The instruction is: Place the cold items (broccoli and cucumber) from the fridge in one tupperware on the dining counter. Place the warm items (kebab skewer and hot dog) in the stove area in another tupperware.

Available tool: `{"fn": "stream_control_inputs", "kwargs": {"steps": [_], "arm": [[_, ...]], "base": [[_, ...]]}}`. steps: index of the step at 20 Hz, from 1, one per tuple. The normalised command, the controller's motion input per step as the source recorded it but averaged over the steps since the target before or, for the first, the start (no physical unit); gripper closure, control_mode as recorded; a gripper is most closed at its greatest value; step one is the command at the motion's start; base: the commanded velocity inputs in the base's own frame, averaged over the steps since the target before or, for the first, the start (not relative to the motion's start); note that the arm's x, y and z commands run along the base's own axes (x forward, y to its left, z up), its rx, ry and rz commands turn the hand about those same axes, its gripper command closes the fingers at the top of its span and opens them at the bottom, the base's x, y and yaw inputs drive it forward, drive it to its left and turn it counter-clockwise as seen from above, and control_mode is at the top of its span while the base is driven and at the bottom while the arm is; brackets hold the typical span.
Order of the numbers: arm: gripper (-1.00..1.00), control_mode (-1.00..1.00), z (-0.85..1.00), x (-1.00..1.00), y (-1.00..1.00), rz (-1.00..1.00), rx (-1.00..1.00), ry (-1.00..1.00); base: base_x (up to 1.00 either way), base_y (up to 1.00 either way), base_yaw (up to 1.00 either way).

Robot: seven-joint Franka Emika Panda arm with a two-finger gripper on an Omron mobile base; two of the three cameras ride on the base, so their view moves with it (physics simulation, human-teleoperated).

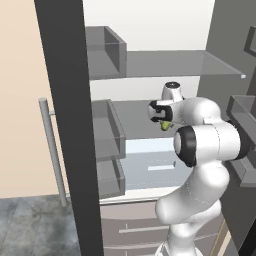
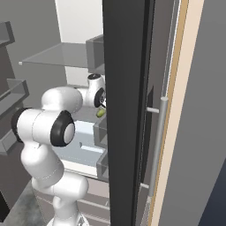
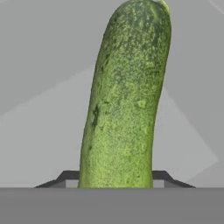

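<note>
Hand (image 3: 116, 180) is inside the fridge, fingers (image 3: 65, 177) flanking the cucumber (image 3: 124, 100) at its near end; can't tell if they're clamped yet. Straddling it lengthwise suits a squeeze across the narrow width. Cucumber runs straight ahead along the glass shelf (image 1: 145, 120). Door bins (image 1: 107, 127) sit beside the hand; dark door edge (image 2: 126, 110) crowds the exit path.

No text, label, brand, number or sign can be read in any of the views.
</note>
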Motion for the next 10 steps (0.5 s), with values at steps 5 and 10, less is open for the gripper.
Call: {"fn": "stream_control_inputs", "kwargs": {"steps": [5, 10], "arm": [[1.0, -1.0, 0.0, -0.92, 0.33, -0.13, 0.06, -0.16], [1.0, -1.0, 0.07, -1.0, 0.51, 0.0, 0.05, -0.36]], "base": [[0.0, 0.0, 0.0], [0.0, 0.0, 0.0]]}}
